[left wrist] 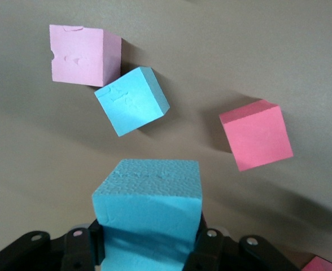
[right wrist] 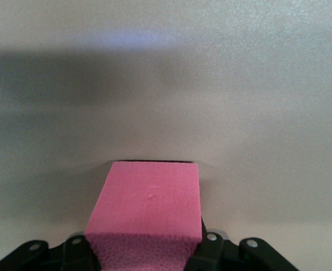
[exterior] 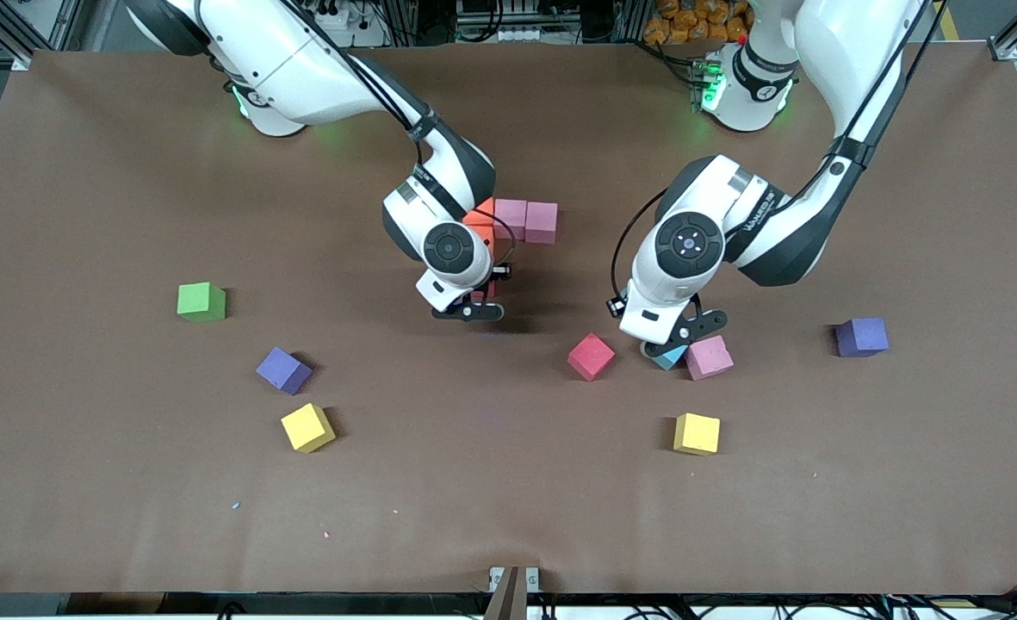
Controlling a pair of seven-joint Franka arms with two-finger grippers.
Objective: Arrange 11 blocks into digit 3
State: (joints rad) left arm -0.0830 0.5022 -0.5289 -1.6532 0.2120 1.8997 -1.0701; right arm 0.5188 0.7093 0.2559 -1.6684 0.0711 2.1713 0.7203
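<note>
Each hand pinches one cube: left hand point(left wrist: 149, 248) a light blue cube point(left wrist: 149, 195), right hand point(right wrist: 146, 251) a red cube point(right wrist: 149, 212).

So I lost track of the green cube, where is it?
In the front view the green cube sits alone toward the right arm's end of the table, with a purple cube nearer the camera.

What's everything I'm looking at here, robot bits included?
green cube: 1, green, toward the right arm's end
purple cubes: 2, purple, one toward each end
yellow cubes: 2, yellow, nearest the camera
orange cube: 1 seen, orange, partly under the right arm
pink cubes: 3, pink, two beside the orange cube, one by the left gripper
loose red cube: 1, red, mid-table
loose blue cube: 1, light blue, touching a pink one
left gripper: shut on held blue cube
right gripper: shut on held red cube
</note>
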